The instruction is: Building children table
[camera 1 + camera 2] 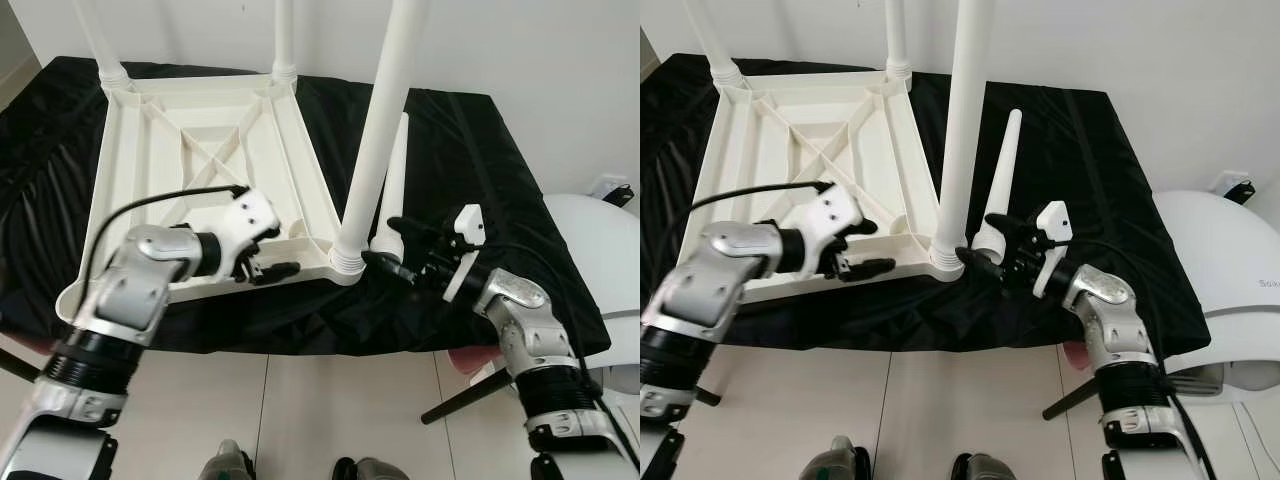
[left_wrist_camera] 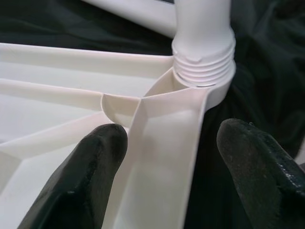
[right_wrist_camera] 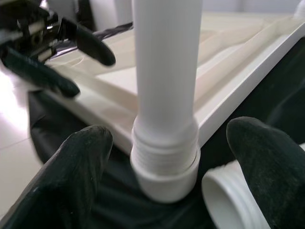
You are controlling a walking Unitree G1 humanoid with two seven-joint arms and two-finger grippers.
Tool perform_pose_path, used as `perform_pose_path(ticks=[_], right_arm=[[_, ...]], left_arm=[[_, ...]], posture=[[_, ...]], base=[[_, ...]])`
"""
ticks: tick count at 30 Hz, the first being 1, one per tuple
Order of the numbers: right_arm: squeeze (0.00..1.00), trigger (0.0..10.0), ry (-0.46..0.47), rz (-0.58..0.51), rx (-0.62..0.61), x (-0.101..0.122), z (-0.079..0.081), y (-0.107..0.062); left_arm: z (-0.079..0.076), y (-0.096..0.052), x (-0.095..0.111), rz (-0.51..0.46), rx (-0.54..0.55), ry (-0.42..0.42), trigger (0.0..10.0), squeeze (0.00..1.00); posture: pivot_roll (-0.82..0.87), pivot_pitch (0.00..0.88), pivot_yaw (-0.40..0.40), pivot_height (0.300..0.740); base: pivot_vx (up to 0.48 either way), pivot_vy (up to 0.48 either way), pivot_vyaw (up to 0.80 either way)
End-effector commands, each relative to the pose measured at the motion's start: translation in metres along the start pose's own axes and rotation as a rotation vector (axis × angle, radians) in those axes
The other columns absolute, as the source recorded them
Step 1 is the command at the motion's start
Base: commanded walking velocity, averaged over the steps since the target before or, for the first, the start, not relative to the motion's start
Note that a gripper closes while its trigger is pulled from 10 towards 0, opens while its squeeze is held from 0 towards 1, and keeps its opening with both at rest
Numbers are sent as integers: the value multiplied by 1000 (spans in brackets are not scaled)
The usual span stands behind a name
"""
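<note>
Tabletop lay upside down on the black-draped surface (3 legs upright, 1 loose leg beside). Left claw straddled its near rim, fingers wide, not touching it; right claw gaped around the corner leg, probably for screwing.

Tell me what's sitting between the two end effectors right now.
The upright white leg screwed into the tabletop's near corner stands between the left end effector and right end effector, seen in both eye views.
</note>
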State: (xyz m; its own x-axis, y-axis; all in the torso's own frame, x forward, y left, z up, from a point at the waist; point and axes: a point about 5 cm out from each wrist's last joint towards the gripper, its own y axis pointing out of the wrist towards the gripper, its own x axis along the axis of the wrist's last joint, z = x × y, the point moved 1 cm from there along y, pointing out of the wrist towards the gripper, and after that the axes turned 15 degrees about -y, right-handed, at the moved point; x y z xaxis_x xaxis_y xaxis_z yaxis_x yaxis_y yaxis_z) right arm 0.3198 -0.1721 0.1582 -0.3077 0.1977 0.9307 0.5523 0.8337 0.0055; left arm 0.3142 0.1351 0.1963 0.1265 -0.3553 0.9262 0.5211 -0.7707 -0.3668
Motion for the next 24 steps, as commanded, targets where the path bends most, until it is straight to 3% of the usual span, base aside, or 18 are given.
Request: perform_pose_path(ticks=[1, 10, 16, 24], right_arm=[[0, 10000, 0, 5, 3, 0, -4, -1], [0, 10000, -24, 32, -42, -2, -20, -4], [0, 10000, -35, 53, -67, -2, -33, -8], [0, 10000, -79, 87, -200, -2, -57, -4]], left_arm=[[0, -5, -1, -4, -7, -18, 10000, 0], [7, -13, -18, 14, 89, -81, 10000, 0], [0, -11, -22, 18, 79, -100, 10000, 0], [-8, 3, -27, 25, 90, -92, 10000, 0]], posture=[[82, 70, -31, 740], [91, 70, -41, 740], [93, 65, -46, 740], [89, 60, -40, 740]], base=[[0, 0, 0], [0, 0, 0], [0, 0, 0], [0, 0, 0]])
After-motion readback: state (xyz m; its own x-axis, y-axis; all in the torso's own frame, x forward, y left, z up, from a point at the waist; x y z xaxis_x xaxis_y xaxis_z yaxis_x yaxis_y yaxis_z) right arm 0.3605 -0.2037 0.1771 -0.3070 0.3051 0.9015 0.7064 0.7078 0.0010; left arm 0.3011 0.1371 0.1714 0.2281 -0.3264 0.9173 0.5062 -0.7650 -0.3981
